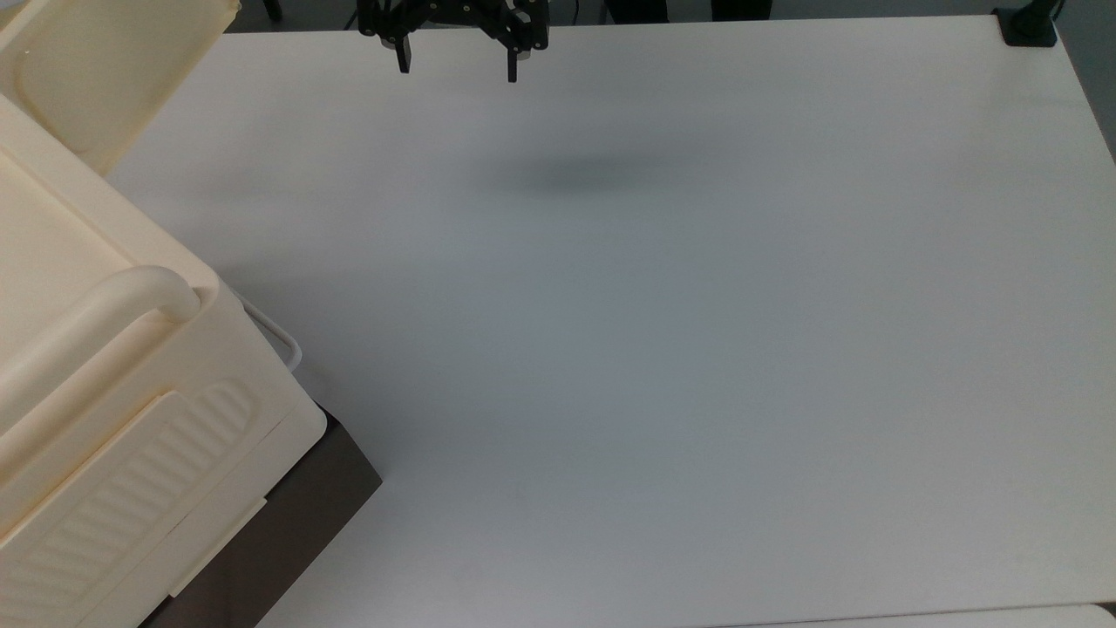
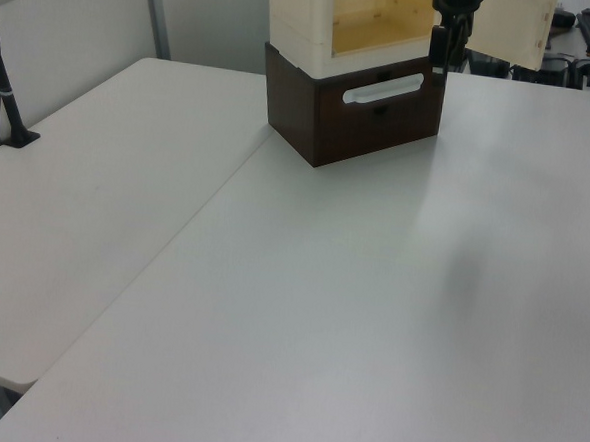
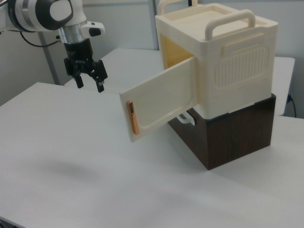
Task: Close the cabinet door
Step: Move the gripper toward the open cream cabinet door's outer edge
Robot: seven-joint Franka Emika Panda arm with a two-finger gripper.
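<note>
The cabinet [image 3: 228, 66] is a cream box with a rounded top handle, standing on a dark brown base [image 3: 232, 137]. It stands at the top view's left edge [image 1: 105, 392]. The cabinet door [image 3: 161, 102] hangs open, swung out toward the right view's left, with a copper strip [image 3: 133, 118] along its free edge. The same door [image 1: 105, 78] is in the top view's upper left corner. My gripper [image 3: 90, 84] hovers above the table, left of the door's free edge and apart from it, fingers open and empty. It sits at the top view's upper edge [image 1: 458, 70].
A wide white table [image 1: 654, 349] spreads to the right of the cabinet in the top view. The base drawer carries a white handle [image 2: 383, 88]. A black clamp [image 1: 1029, 26] sits on the far corner. A second table [image 2: 87, 188] adjoins in the left view.
</note>
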